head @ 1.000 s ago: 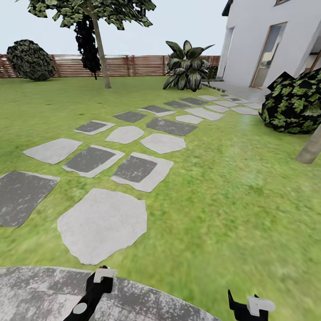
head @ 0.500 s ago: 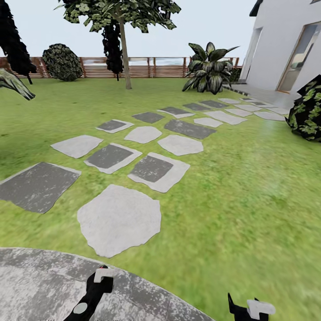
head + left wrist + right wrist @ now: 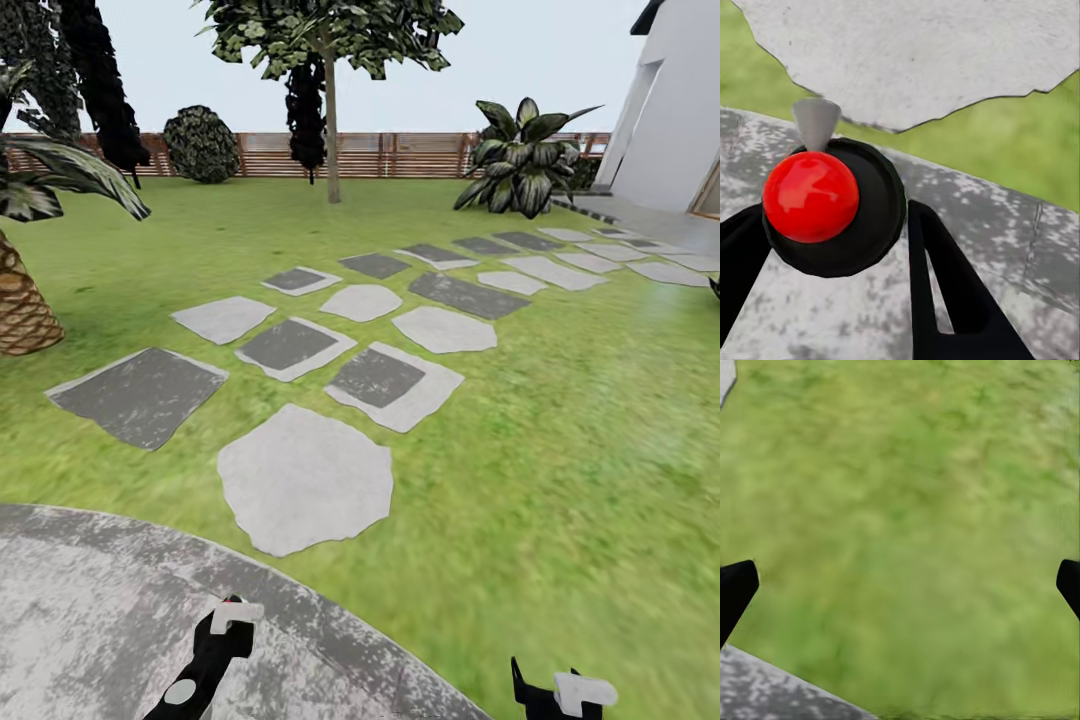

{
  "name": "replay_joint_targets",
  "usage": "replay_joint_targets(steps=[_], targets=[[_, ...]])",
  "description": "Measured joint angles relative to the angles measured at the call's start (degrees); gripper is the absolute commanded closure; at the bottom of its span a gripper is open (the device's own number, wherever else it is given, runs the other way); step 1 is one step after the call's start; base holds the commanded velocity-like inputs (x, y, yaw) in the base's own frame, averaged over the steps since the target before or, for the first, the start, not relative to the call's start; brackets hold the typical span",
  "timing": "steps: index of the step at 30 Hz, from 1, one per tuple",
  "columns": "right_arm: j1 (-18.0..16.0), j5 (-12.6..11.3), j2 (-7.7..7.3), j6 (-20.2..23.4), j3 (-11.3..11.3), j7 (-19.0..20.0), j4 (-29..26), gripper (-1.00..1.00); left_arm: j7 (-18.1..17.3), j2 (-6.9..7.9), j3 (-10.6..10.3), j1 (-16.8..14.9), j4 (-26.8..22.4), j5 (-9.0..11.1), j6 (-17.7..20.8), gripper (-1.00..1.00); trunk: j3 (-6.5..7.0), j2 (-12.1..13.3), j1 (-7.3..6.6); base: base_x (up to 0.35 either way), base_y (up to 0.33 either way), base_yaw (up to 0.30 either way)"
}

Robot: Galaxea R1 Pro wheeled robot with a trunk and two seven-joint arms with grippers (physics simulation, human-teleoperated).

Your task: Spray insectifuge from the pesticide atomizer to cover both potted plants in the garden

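left gripper (image 3: 832, 300) – fingers spread around a red-topped black object (image 3: 825, 206), grip contact hard to make out, object's body hidden | right gripper (image 3: 900, 585) – wide open, empty, fingertips cut off at frame edges, over lawn (image 3: 915, 510) beside the round speckled paving (image 3: 90, 600) | stepping stones (image 3: 305, 480) just beyond the paving | palm (image 3: 20, 290) cropped | fence (image 3: 400, 155) far behind.

Home garden; lawn (image 3: 560, 420), stepping stones (image 3: 305, 478), slat fence (image 3: 400, 155), house wall (image 3: 680, 120)

Both arms hang low, the left pincer (image 3: 832, 285) holding something round, the right pincer (image 3: 900, 585) spread wide.
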Motion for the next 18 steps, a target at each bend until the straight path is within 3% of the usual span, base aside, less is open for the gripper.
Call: replay_joint_targets(steps=[11,18], targets=[[0.0,0.0,0.00,0.0,0.0,0.0,0.0,-1.00,0.0,0.00,0.0,0.0,0.1,0.0,0.0,1.00,0.38,0.0,0.00,-0.316,0.000,0.268],[0.0,0.0,0.00,0.0,0.0,0.0,0.0,-1.00,0.0,0.00,0.0,0.0,0.1,0.0,0.0,1.00,0.63,0.0,-0.03,-0.047,0.000,0.268]])
